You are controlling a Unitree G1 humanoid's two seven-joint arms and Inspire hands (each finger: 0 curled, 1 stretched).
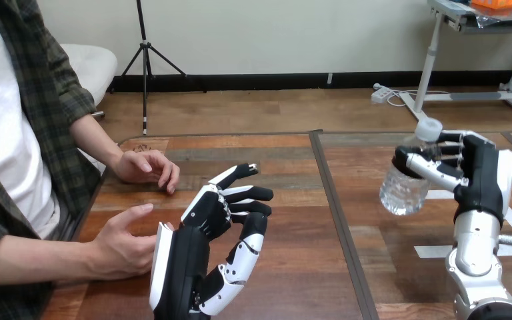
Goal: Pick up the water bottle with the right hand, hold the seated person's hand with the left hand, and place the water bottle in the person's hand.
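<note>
Right robot hand [480, 180] clenched round water bottle [403, 190], held above worktop [293, 267] at right: pickup looks done; left robot hand [203, 223] released, just beside person's nearer hand [120, 248], not clasping; hand-hold, handover left.

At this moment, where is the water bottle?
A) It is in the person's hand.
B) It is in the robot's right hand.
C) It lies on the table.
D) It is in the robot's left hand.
B: the fingers of the right hand are curled round the water bottle, which is held tilted, while the left hand is open and holds nothing.
</note>
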